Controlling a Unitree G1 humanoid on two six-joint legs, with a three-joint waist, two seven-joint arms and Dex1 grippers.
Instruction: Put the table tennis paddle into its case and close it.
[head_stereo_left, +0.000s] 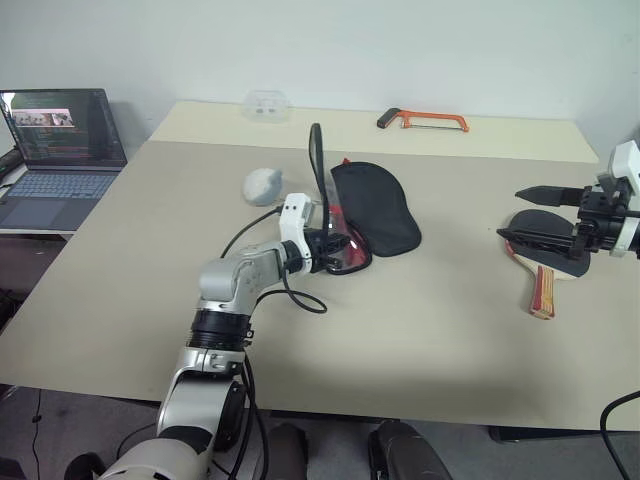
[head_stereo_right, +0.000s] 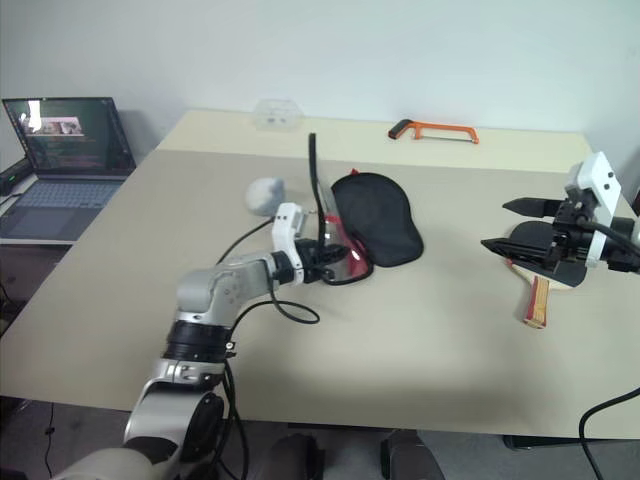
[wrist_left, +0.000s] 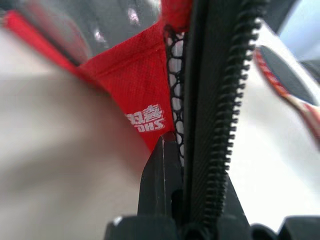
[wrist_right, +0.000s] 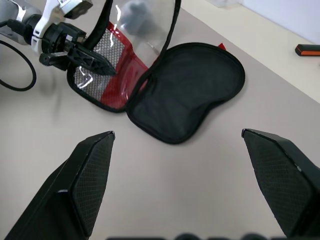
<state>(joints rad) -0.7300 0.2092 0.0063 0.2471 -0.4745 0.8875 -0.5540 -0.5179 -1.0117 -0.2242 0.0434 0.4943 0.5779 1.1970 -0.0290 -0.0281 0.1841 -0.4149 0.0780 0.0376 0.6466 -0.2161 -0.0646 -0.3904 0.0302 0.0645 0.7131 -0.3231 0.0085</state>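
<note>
The case lies open in the middle of the table, its black inner half flat. The other half, with clear window, mesh and red trim, stands raised on edge. My left gripper is shut on that raised half's zipper edge, at its lower red corner. The table tennis paddle lies at the table's right side, with its wooden handle toward the front edge. My right gripper hovers open just above the paddle's black blade, pointing toward the case, with nothing between its fingers.
A grey-blue plush ball rests left of the case. An orange hacksaw and a small clear box lie at the far edge. An open laptop sits on a side desk at the left. A black cable loops beside my left arm.
</note>
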